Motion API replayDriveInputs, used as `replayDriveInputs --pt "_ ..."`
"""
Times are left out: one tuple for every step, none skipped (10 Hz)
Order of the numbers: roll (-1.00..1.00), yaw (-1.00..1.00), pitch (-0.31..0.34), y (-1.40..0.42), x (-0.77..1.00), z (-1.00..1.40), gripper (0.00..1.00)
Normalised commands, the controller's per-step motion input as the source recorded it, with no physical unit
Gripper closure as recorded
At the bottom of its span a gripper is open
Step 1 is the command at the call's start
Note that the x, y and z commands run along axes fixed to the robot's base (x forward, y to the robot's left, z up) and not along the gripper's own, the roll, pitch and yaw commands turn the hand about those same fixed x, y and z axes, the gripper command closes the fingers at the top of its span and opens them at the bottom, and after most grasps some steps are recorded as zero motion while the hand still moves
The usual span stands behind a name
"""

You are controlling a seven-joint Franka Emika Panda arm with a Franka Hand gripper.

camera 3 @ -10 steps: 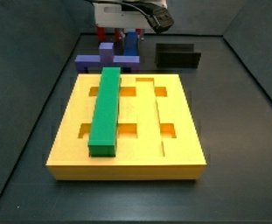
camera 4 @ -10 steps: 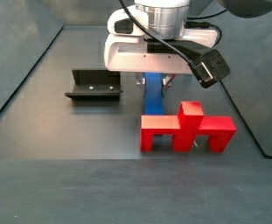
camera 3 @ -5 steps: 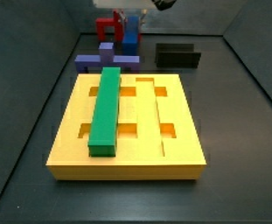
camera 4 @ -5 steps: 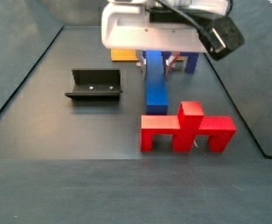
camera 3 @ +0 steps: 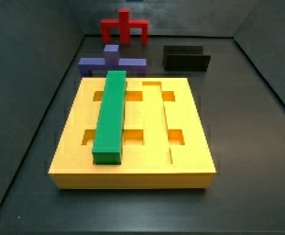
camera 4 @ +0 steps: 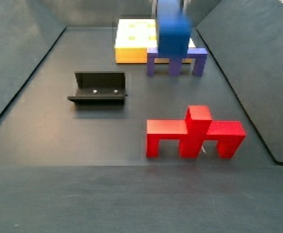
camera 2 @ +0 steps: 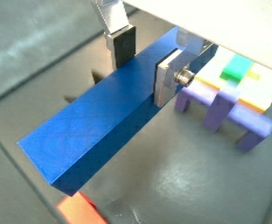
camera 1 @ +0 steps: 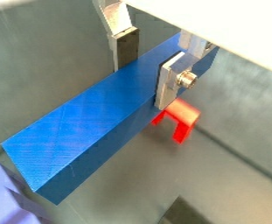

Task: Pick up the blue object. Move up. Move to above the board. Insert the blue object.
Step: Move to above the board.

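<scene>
Gripper (camera 1: pixel 148 59) sat clamped on the blue object (camera 1: pixel 103 122): in both wrist views the flat silver fingers (camera 2: pixel 170 77) with dark pads pressed its two long faces, near one end. The bar hung well clear of the floor — in a side view its lower end (camera 4: pixel 173 31) showed high up, with the gripper itself out of frame. Judged from this: pick-up done, lift done or nearly so; the move to above the board and the insertion were left.

Blue object: straight rectangular bar, deep blue, faint crosshatch texture on the top face, crisp edges.

Below it in the wrist views lay the red piece (camera 1: pixel 177 118) and the purple cross-shaped piece (camera 2: pixel 225 112) — both blocky, matte.

Further off, the board (camera 3: pixel 77 147): thick yellow slab, lengthwise grooves, small orange-tinted rectangular holes; the green bar (camera 3: pixel 112 113) lay seated lengthwise in one groove. The fixture (camera 3: pixel 186 58), dark and L-shaped, stood beyond the board.
</scene>
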Motion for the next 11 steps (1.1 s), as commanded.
replayDriveInputs --pt "-0.02 -0.01 0.053 0.01 0.02 0.90 1.00" --pt "-0.03 -0.01 0.051 0.00 0.04 0.51 1.00" --pt "-0.03 -0.01 0.048 0.01 0.05 0.23 1.00" --pt "-0.03 -0.01 0.057 0.00 0.03 0.18 1.00" --pt "-0.09 0.10 0.313 -1.40 0.01 0.20 1.00" --pt "-0.09 0.10 0.293 -1.40 0.01 0.17 1.00" --pt "0.01 0.06 0.207 -1.40 0.02 0.18 1.00" --pt "-0.01 0.04 0.171 -1.40 0.02 0.18 1.00" --pt "-0.01 0.03 0.122 -1.40 0.03 0.19 1.00" --pt "0.00 0.03 0.108 -1.40 0.03 0.19 1.00" --pt "0.00 0.01 0.102 -1.40 0.05 0.20 1.00"
